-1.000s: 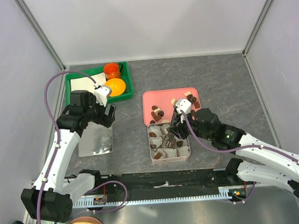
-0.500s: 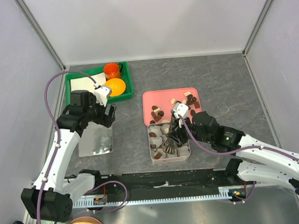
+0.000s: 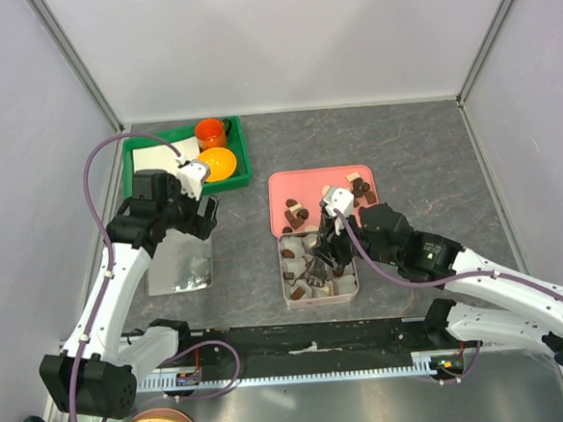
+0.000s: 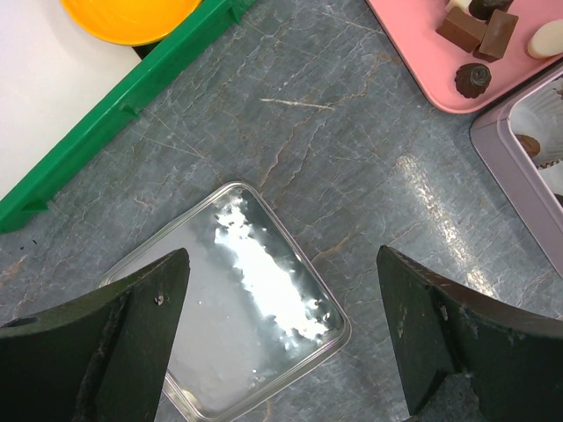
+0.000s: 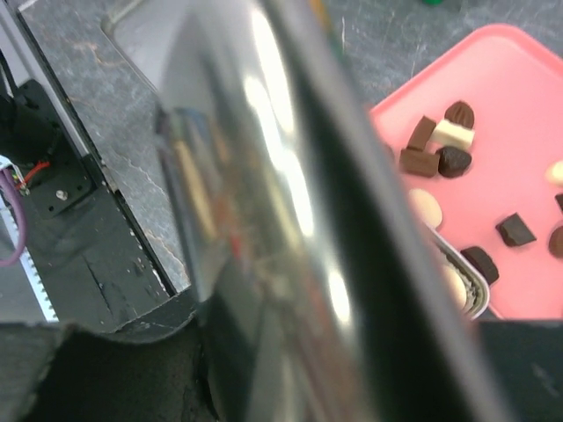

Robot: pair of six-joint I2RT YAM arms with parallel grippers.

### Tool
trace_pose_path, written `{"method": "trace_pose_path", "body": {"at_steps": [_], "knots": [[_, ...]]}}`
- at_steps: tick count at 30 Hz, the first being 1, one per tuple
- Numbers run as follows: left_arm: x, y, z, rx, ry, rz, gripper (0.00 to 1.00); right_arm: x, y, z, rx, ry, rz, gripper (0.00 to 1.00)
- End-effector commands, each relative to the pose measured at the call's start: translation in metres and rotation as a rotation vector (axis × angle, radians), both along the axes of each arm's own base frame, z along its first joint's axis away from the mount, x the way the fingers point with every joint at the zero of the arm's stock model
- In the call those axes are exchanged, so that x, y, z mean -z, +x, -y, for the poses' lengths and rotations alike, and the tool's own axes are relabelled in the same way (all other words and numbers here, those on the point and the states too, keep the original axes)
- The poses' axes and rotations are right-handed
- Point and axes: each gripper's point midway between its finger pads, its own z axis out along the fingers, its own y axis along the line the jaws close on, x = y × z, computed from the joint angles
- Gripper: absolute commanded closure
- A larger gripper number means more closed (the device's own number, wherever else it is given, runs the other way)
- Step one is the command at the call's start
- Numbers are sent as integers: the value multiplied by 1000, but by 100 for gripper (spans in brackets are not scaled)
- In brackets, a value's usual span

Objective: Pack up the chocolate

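Inside the tin (image 3: pixel 323 302) hangs the right tool (image 3: pixel 314 267) (width: cannot tell); left tool (image 4: pixel 281 264) gapes wide, empty.

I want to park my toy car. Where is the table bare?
Bare table lies right of the pink tray and behind it. The gap between the shiny lid and the tin is free too. The tin is crowded, right claw over it.

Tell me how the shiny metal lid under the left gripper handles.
The shiny metal lid looks thin and flat: probably light and stiff. Its glossy face and low rim suggest it slides when pushed and is hard to pinch.
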Motion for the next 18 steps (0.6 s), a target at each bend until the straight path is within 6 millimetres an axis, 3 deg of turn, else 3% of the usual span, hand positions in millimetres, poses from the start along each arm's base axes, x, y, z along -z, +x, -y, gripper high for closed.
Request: {"method": "trace_pose_path", "body": {"at_steps": [1,4,8,14,15,17,18], "knots": [[-9,5,1,-7,-17,40,5,-44,8,-9,4,75,69,54],[-10,4,1,-7,-17,43,5,-56,12,-10,17,86,96,58],[-8,3,1,-8,-21,43,5,-75,40,-7,119,58,191,70],[-9,7,1,-17,-25,48,5,-105,100,-20,274,53,325,82],[-10,7,1,-17,-26,51,5,-96,115,-24,273,20,332,83],[-12,8,1,-19,-26,55,5,-104,135,-30,276,54,337,83],[-12,9,2,-16,-28,57,5,-97,156,-28,306,55,328,83]]}}
